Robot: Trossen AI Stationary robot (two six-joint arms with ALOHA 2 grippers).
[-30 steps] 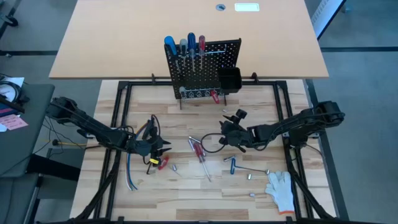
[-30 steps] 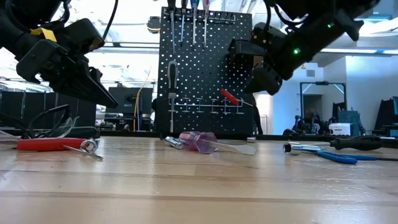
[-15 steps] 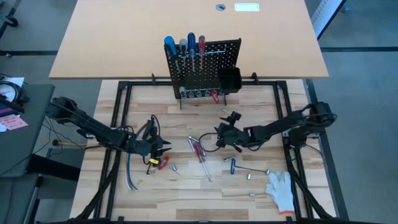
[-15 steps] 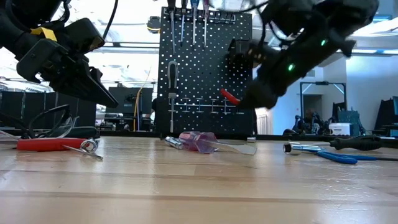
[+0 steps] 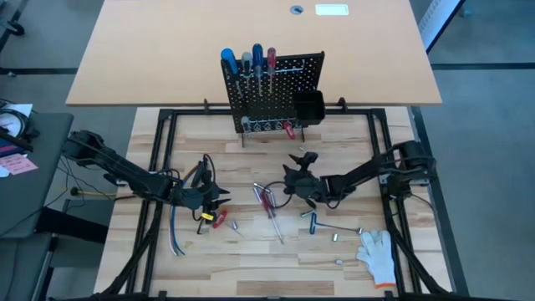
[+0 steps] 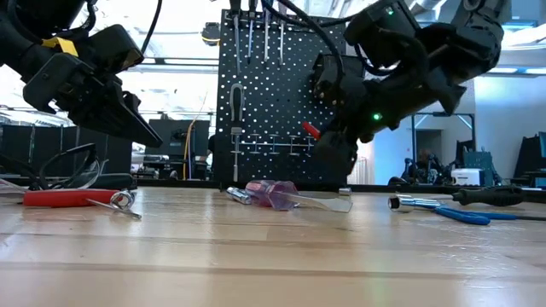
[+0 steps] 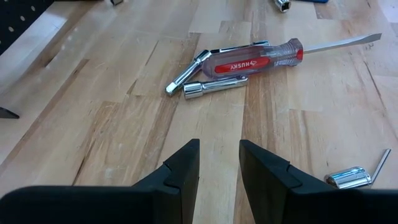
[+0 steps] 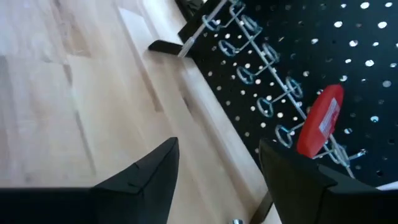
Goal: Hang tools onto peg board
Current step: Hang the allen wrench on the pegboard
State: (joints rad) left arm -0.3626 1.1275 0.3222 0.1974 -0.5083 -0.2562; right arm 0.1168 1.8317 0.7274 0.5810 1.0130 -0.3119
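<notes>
The black peg board (image 5: 272,90) stands upright at the table's far edge, with several screwdrivers (image 5: 249,60) stuck in its top and a red-handled tool (image 8: 320,121) hanging on its hook row. A red clear-handled screwdriver (image 7: 255,59) lies flat mid-table beside metal sockets (image 7: 214,87). My right gripper (image 5: 292,179) hovers open just right of that screwdriver (image 5: 267,201), low over the wood and facing the peg board, nothing between its fingers (image 8: 149,174). My left gripper (image 5: 219,199) waits open at centre-left, above the table, holding nothing (image 7: 219,162).
A blue key (image 5: 313,221), small sockets and bits (image 5: 334,237) and a white glove (image 5: 380,255) lie toward the near right. A red-handled tool (image 5: 219,219) and a bundle of cables (image 5: 180,213) lie by the left gripper. A black bin (image 5: 308,106) hangs on the board's right.
My right gripper has moved toward the table's left edge and down, closer to the red screwdriver, rolling its wrist as it went. The tools on the table have stayed where they were.
</notes>
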